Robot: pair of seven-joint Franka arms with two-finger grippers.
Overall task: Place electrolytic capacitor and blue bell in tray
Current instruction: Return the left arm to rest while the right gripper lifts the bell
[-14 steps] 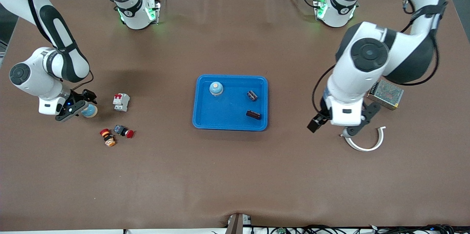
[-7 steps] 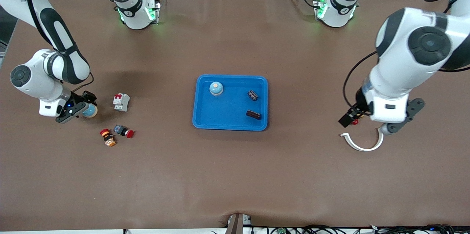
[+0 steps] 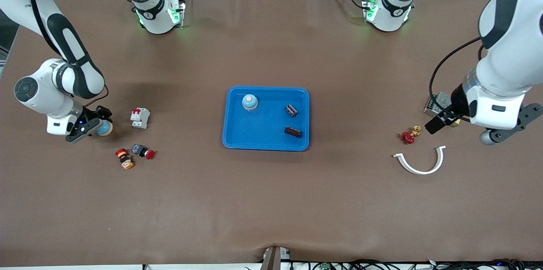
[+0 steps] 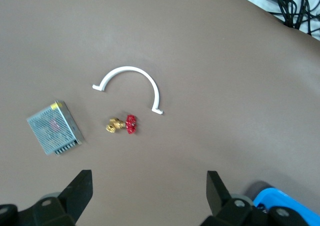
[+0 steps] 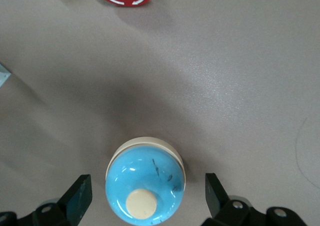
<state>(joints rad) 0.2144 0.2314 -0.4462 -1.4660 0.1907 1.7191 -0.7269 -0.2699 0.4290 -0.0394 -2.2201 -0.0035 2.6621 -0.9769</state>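
Right gripper (image 5: 145,196), jaws spread, straddles a glossy domed blue bell (image 5: 145,183); left gripper (image 4: 147,191) spread over brown worktop (image 3: 271,202).

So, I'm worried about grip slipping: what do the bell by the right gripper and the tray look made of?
The bell on the table looks like glossy painted metal, with bright highlights on its blue dome, though glossy plastic is possible. The tray looks like smooth moulded plastic, uniformly blue with rounded corners and a soft sheen.

White rounded arm shells, black joint bands, black cables, green base lights
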